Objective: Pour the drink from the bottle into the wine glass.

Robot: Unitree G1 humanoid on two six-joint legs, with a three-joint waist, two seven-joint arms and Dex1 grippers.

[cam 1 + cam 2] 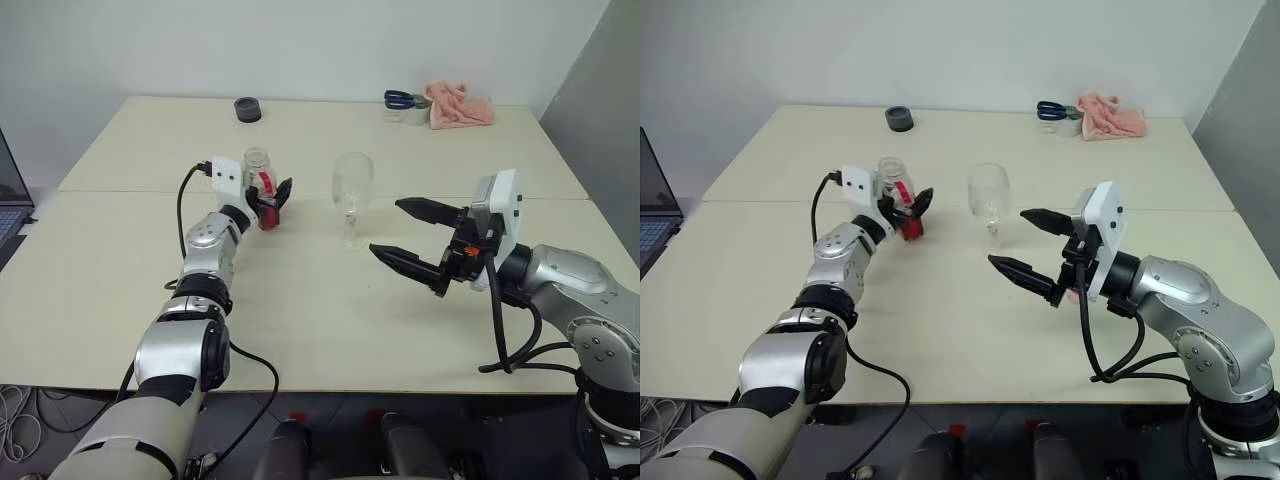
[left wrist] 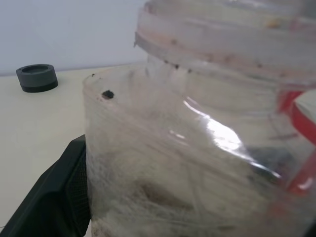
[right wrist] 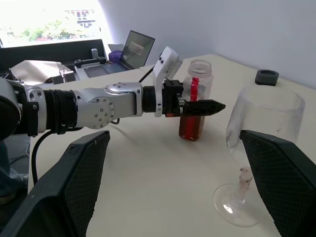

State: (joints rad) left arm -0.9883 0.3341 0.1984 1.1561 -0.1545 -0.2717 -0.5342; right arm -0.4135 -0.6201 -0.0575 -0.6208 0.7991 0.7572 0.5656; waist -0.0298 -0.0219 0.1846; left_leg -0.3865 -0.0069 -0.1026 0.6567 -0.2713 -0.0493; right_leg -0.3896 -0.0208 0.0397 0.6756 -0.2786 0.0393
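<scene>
The bottle (image 1: 257, 168), clear plastic with a red label strip and an uncovered mouth, stands upright left of centre on the table (image 1: 300, 320). The reddish drink (image 3: 191, 127) fills only its lowest part. My left gripper (image 1: 272, 198) reaches in level, open, with one black finger (image 3: 205, 105) on each side of the bottle's lower half. In the left wrist view the bottle (image 2: 207, 148) is very close, with a finger (image 2: 54, 197) beside its wall. The empty wine glass (image 1: 352, 185) stands upright to the right of the bottle. My right gripper (image 1: 385, 228) hovers open and empty just right of the glass.
At the table's far edge lie a small dark round object (image 1: 247, 109), blue-handled scissors (image 1: 400, 99) and a pink cloth (image 1: 459, 105). A laptop (image 1: 10, 205) sits off the table's left side. Black cables hang from both arms.
</scene>
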